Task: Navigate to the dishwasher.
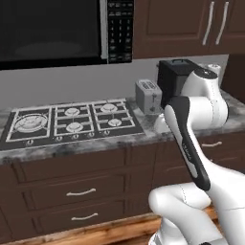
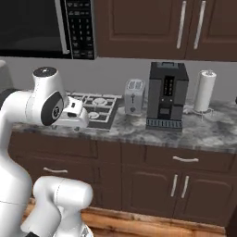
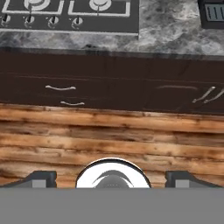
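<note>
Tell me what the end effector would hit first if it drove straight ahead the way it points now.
Judging by the hand view, the open end effector points down and forward at the wooden floor in front of the dark lower cabinets. Nothing lies between, so it would probably meet the floor planks first, though depth is unclear.

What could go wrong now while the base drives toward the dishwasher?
1. The white arm's elbow hangs over the grey marble counter edge, some way from the silver toaster and black coffee machine; a turn of the base might knock them.
2. No nearly black appliance front appears among the dark wooden cabinets, so the base may drive the wrong way.
</note>
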Tool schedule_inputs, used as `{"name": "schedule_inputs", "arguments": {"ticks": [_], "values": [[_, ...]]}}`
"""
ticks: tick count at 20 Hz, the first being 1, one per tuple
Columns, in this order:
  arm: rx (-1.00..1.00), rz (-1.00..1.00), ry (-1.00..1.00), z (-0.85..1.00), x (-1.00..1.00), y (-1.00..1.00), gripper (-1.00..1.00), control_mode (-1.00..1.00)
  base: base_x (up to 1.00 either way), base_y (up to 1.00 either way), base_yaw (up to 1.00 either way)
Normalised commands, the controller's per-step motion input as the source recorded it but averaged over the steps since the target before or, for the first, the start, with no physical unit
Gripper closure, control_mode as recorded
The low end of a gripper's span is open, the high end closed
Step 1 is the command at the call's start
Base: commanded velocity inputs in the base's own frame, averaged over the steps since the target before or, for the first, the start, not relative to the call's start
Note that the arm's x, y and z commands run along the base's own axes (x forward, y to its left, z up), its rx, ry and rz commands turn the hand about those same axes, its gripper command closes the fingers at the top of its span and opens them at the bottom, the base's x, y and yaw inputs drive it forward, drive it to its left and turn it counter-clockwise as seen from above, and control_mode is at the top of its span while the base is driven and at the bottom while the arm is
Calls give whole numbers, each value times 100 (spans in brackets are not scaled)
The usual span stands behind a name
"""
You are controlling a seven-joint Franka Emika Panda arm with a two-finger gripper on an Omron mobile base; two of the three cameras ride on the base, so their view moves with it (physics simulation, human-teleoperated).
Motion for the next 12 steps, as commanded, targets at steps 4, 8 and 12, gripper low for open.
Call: {"name": "schedule_inputs", "arguments": {"ticks": [4,8,12], "values": [[0,0,0,0,0,0,-100,100,0,-76,-52],[0,0,0,0,0,0,-100,100,0,-71,-54],[0,0,0,0,0,0,-100,100,0,-64,-56]]}}
